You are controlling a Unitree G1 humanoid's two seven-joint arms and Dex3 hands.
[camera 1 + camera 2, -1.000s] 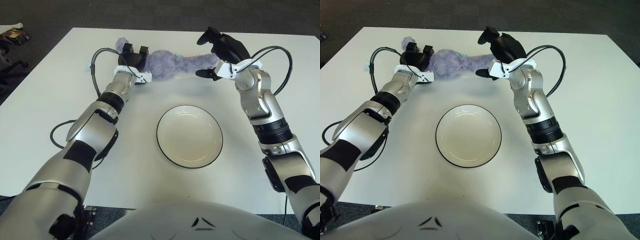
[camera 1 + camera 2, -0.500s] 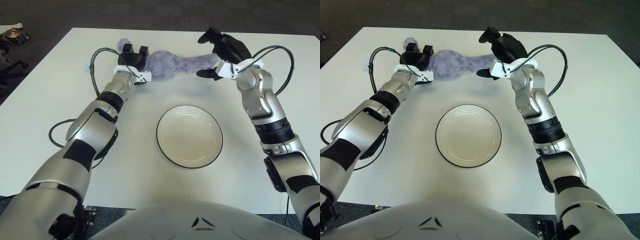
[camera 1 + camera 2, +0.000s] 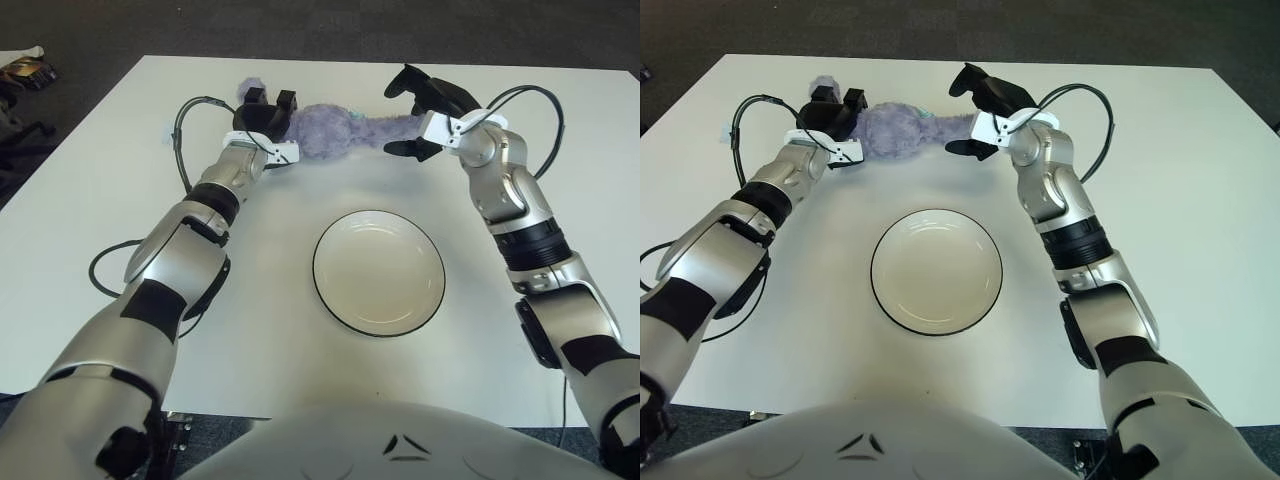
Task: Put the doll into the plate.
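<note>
Fingers of the right hand (image 3: pixel 415 110) are spread wide around the right end of the doll (image 3: pixel 345 132), one dark finger above it and one below, not yet closed on it. At the doll's left end the left hand (image 3: pixel 265 118) sits against the fuzzy body with its dark fingers raised on the far side; whether they actually pinch the plush, I cannot tell. The doll, purple and long, lies flat on the far part of the table (image 3: pixel 90 200), stretched left to right between the two hands. Taking it by both ends seems sensible: something this limp and long would sag if lifted from one point. The plate (image 3: pixel 379 272) sits nearer, roughly centred, well apart from the doll, empty and waiting. Count: one doll, one plate, two hands, both at the doll. The lift looks not yet begun, since the doll rests on the table.
</note>
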